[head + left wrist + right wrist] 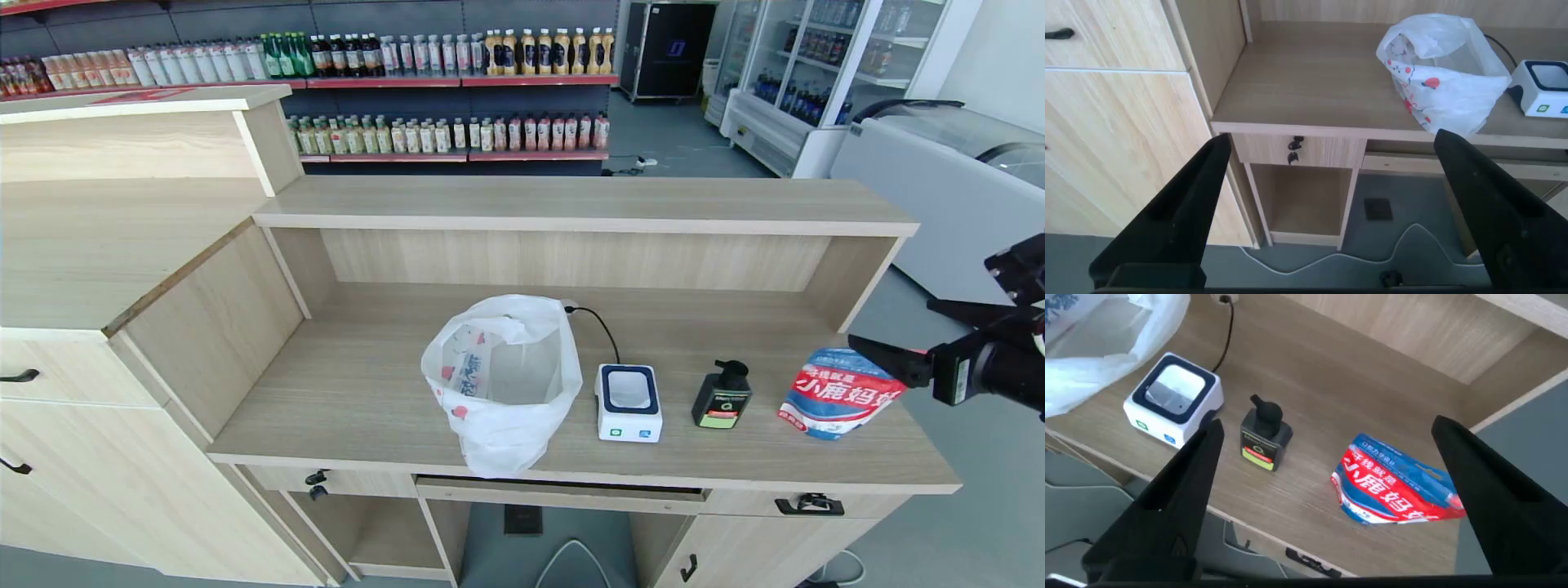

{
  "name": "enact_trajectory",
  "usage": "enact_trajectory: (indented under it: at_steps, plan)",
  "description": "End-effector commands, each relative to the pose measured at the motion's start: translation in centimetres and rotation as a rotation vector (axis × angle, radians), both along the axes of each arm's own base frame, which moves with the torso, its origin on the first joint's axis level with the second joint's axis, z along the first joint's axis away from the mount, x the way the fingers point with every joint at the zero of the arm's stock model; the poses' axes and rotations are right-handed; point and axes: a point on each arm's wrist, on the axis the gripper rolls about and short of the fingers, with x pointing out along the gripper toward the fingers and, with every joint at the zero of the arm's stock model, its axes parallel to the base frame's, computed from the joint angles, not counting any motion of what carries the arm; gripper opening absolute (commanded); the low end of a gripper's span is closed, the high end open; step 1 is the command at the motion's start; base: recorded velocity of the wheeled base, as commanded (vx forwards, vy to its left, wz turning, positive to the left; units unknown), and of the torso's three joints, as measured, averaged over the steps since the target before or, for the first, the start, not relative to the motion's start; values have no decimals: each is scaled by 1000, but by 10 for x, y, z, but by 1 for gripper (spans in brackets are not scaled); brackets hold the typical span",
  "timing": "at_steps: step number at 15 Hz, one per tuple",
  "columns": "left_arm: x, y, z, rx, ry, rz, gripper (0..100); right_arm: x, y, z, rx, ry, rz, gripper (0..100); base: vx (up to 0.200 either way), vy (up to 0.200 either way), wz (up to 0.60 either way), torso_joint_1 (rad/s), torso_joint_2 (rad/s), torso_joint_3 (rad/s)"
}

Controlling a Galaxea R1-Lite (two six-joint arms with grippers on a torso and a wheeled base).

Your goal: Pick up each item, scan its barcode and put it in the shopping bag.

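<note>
A white plastic shopping bag (502, 380) stands open at the middle of the wooden desk (359, 408); red and blue print shows on it. To its right sit a white barcode scanner (628, 400), a black pump bottle (722, 398) and a red and blue pouch (837, 392) standing upright. My right gripper (914, 335) hangs open just right of the pouch, above the desk's right end. In the right wrist view that gripper (1328, 425) hovers over the bottle (1264, 439) and pouch (1396, 486). My left gripper (1333, 139) is open, before the desk's left front, with the bag (1445, 69) beyond it.
The scanner's black cable (600, 327) runs to the desk's back wall. A raised counter ledge (571, 204) overhangs the rear. A tall cabinet (98, 269) borders the desk on the left. A freezer (947, 180) stands off to the right, drink shelves (449, 82) behind.
</note>
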Motion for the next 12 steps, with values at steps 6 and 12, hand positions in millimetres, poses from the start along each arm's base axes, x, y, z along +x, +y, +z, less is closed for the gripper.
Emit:
enact_trajectory:
  at_steps: [6, 12]
  plan:
    - [0, 0, 0, 0, 0, 0, 100, 51, -44, -99, -225, 144, 223, 100, 0, 0, 0, 0, 0, 0]
    - [0, 0, 0, 0, 0, 0, 100, 80, -51, -124, -209, 109, 290, 100, 0, 0, 0, 0, 0, 0]
